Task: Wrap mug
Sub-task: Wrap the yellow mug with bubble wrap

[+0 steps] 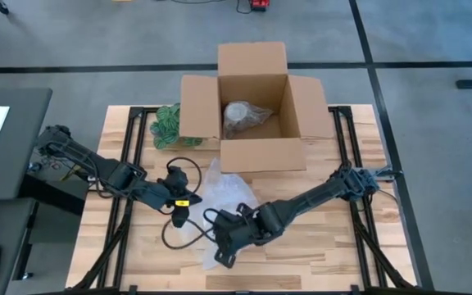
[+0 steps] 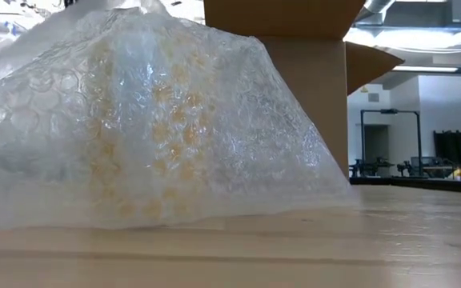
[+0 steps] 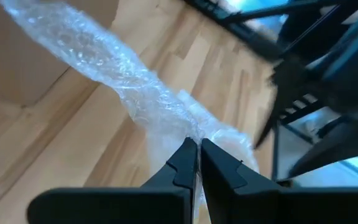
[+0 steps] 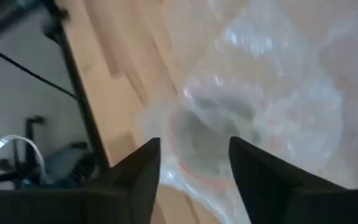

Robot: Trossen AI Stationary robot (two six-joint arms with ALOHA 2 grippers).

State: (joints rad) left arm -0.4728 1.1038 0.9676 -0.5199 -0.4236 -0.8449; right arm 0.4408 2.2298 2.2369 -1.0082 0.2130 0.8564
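Wrap looked approx. half done. Left gripper (image 3: 197,155) was pinched tight on the clear bubble-wrap sheet (image 1: 228,197), pulling a twisted edge up. Right gripper (image 4: 194,165) was spread wide at a round shape under the wrap — prob. the mug (image 4: 207,134). Remaining, I'd judge: folding, closing, then the brown cardboard box (image 1: 252,98) w/ one wrapped bundle inside.

The high camera looked straight down on the whole tabletop (image 1: 318,246), both arms and the open cardboard box (image 1: 252,102). The low camera sat at tabletop height, facing level across the wood, so near the bubble wrap (image 2: 134,120) that the sheet filled most of its picture, with the box behind. Each wrist camera looked forward past its own claw, close to the wood. All four views shared the bubble wrap; the left wrist and high views shared the black frame.
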